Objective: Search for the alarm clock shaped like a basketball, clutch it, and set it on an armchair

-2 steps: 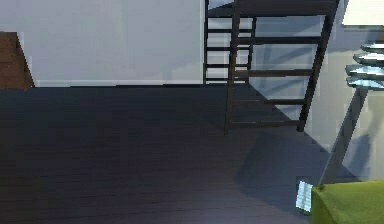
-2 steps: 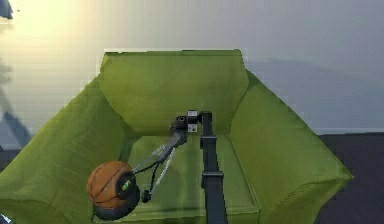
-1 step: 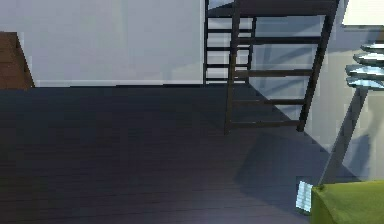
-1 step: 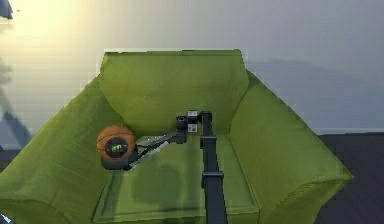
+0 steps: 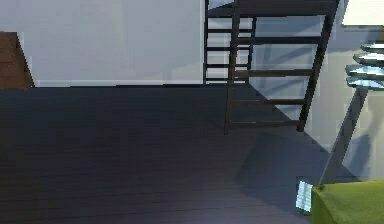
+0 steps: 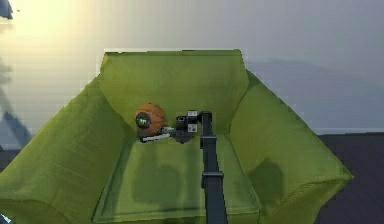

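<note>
Several items, listed by size.

1. Floor: dark boards across most of the forward view.
2. Wall: pale and plain, behind the floor.
3. Armchair: yellow-green upholstery, broad backrest, two flared arms, deep seat. It stands against a pale wall in the arm side view.
4. Dark wooden frame: ladder-like rungs and slanted legs, standing by the wall at the forward view's upper right.
5. Floor lamp: pale shade at the forward view's top right corner, a grey ribbed part below it, and a slanted grey pole.
6. Green upholstered corner: at the forward view's bottom right, same colour as the armchair.
7. Brown wooden piece: cut off by the forward view's left edge.
8. Arm: dark square bar rising from the arm side view's bottom edge over the seat, with two small white marked squares at its far end.
9. Alarm clock: a round orange ball with dark seam lines and a small dark face with a pale spot at its lower left. It sits where the armchair's seat meets the backrest, left of centre.
10. Gripper: dark body and thin fingers reaching left, directly under and beside the clock. Whether it holds the clock cannot be told, since the cushion lies right behind.
11. Small pale flat object: on the floor just beside the green corner, kind unclear.
</note>
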Robot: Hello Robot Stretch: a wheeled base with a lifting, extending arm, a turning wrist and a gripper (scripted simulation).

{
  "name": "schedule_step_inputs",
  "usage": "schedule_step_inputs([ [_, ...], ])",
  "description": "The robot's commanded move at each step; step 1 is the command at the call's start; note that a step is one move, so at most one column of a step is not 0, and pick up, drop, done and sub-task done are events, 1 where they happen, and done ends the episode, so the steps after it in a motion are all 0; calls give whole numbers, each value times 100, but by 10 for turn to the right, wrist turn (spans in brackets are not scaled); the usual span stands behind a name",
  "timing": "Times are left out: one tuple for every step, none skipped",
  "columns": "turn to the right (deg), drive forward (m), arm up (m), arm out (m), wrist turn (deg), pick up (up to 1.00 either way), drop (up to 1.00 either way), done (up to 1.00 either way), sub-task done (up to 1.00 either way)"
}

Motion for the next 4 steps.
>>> schedule_step_inputs([
  [0,0,0,0,450,0,0,0,0],
  [0,0,0,0,30,0,0,0,0],
  [0,0,-30,0,0,0,0,0,0],
  [0,0,0,0,0,0,100,0,0],
])
